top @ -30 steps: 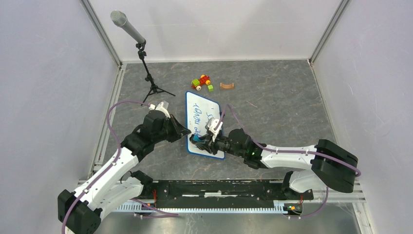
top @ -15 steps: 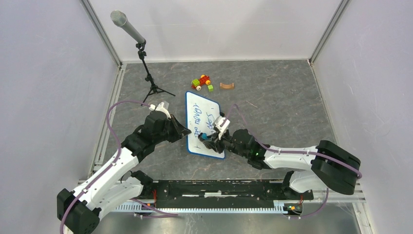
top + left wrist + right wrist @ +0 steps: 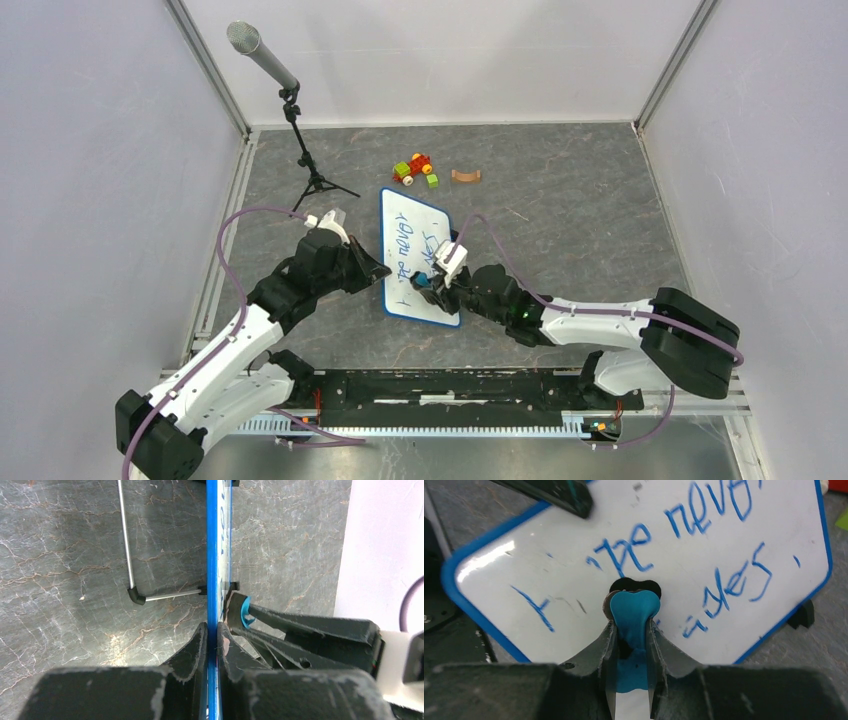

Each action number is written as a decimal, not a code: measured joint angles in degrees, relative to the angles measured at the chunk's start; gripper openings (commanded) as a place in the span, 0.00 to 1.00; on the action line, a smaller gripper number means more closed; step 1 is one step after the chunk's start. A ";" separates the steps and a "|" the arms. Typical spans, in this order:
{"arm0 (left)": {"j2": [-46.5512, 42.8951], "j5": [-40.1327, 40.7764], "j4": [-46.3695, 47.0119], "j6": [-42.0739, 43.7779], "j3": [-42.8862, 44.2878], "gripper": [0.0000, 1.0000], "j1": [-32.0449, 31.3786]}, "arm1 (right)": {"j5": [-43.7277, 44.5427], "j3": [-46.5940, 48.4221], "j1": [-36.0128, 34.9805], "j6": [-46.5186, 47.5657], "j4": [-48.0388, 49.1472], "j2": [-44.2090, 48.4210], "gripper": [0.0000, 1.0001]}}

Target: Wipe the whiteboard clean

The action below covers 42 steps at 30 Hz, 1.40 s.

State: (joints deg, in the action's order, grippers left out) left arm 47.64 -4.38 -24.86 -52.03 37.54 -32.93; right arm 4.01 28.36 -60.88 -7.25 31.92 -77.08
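shifted down the glossy whiteboard (image 3: 421, 214), right hand (image 3: 631, 626) grips a rounded blue eraser (image 3: 634, 607); left hand (image 3: 212, 631) pinches the rim (image 3: 212, 540).

Desk (image 3: 580, 230): grey, marbled stone look, walled on three sides by pale panels.

Upper left: microphone stand (image 3: 318, 185), black tripod feet on the desk, mic head angled toward the corner.

Upper centre: small toy (image 3: 415, 169) of red, yellow and green blocks. Just to its right, apart from it, a brown curved piece (image 3: 465, 177).

Centre: whiteboard (image 3: 412, 225), blue rim, blue handwriting, propped at a tilt, lower-left edge pinched in the left claw (image 3: 383, 272). A thin metal wire leg (image 3: 127, 540) shows behind it.

Thin scrap (image 3: 517, 214) right of the board.
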 measured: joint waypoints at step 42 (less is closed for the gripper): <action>-0.44 2.75 -0.35 0.02 0.00 0.02 -0.44 | -0.46 8.63 -8.24 5.55 -9.84 0.52 0.25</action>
State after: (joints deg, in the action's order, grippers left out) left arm 47.20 -1.63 -25.21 -52.01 37.54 -33.36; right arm 3.55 36.99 -69.12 -1.69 22.09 -76.55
